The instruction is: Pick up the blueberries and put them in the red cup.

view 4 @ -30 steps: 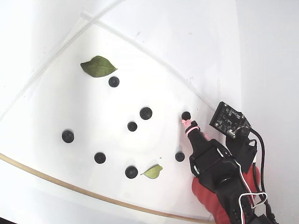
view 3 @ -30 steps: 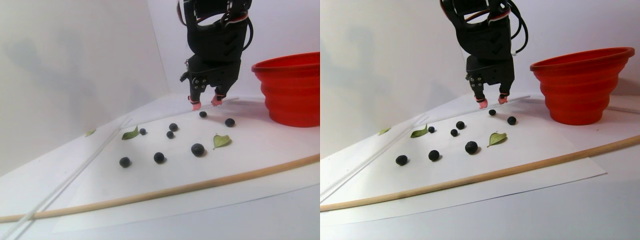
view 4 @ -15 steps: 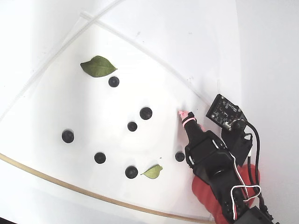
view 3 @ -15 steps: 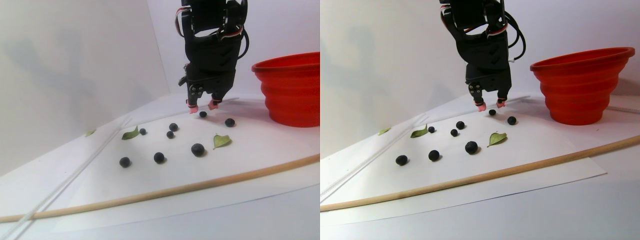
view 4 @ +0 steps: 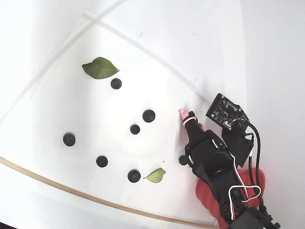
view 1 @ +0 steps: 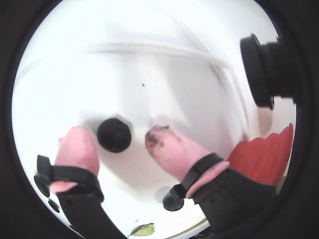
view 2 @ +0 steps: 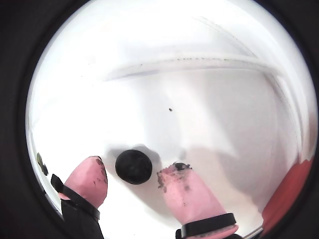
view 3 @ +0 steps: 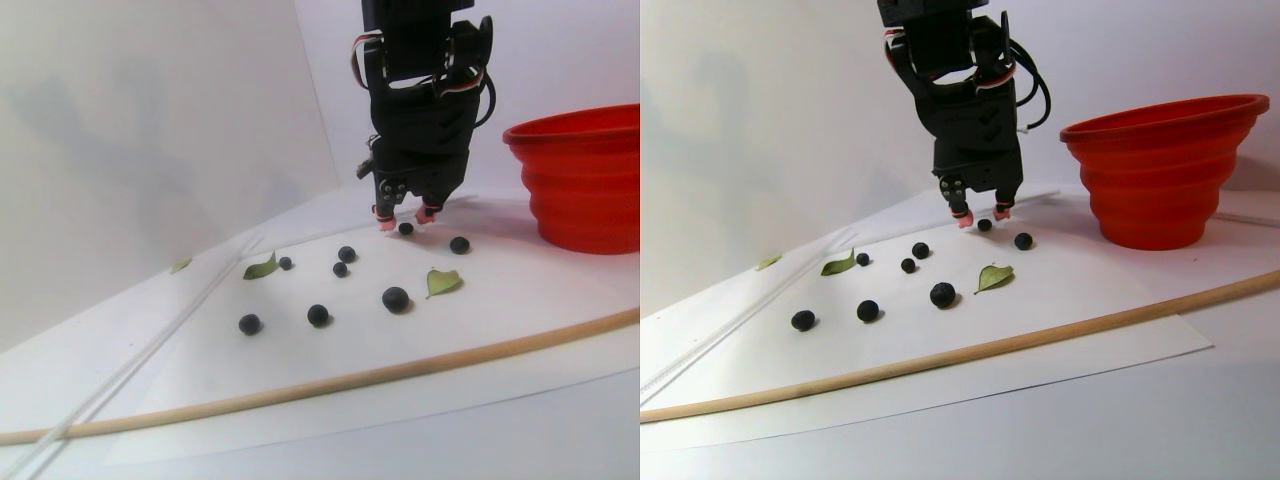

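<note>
Several dark blueberries (view 3: 396,299) lie scattered on a white paper sheet (view 3: 300,350). My gripper (view 3: 405,220) is down at the sheet, open. Its pink fingertips (view 1: 77,144) stand on either side of the farthest blueberry (view 1: 114,135), with a gap on each side. In the other wrist view the same blueberry (view 2: 133,167) sits between the gripper (view 2: 132,168) tips. In the fixed view the gripper (view 4: 188,118) hides that berry. The red cup (view 3: 580,190) stands to the right of the gripper, its ribbed side at the edge of a wrist view (view 1: 259,159).
Green leaves (view 3: 443,281) (view 4: 100,68) lie among the berries. A wooden rod (view 3: 350,380) runs along the sheet's near edge. Another blueberry (view 4: 182,160) lies close beside the arm. White walls stand behind and to the left. A small camera board (view 4: 226,114) rides on the wrist.
The gripper has come down and moved over the farthest berry, from above and beside it to straddling it at the sheet. The jaws stay open. Nothing else has moved.
</note>
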`<action>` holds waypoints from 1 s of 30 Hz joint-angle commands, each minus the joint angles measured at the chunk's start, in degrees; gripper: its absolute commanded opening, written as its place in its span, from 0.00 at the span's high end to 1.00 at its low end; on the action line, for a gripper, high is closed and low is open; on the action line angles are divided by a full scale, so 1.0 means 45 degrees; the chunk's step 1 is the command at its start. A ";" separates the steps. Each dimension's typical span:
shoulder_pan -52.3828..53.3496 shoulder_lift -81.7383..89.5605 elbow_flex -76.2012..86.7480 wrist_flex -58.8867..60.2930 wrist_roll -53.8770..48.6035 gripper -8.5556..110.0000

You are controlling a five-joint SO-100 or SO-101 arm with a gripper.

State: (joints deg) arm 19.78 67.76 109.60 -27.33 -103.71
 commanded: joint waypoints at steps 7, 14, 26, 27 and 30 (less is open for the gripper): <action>-0.0234 -0.0059 -0.0859 -0.0488 0.0039 0.76; -0.0215 -0.0391 -0.1055 -0.0742 0.0039 0.76; -0.0215 -0.0586 -0.1113 -0.0918 0.0078 0.78; -0.0215 -0.0605 -0.1113 -0.0918 0.0078 0.78; -0.0215 -0.0625 -0.1074 -0.0937 0.0039 0.80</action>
State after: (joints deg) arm 19.78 64.16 107.31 -29.97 -103.62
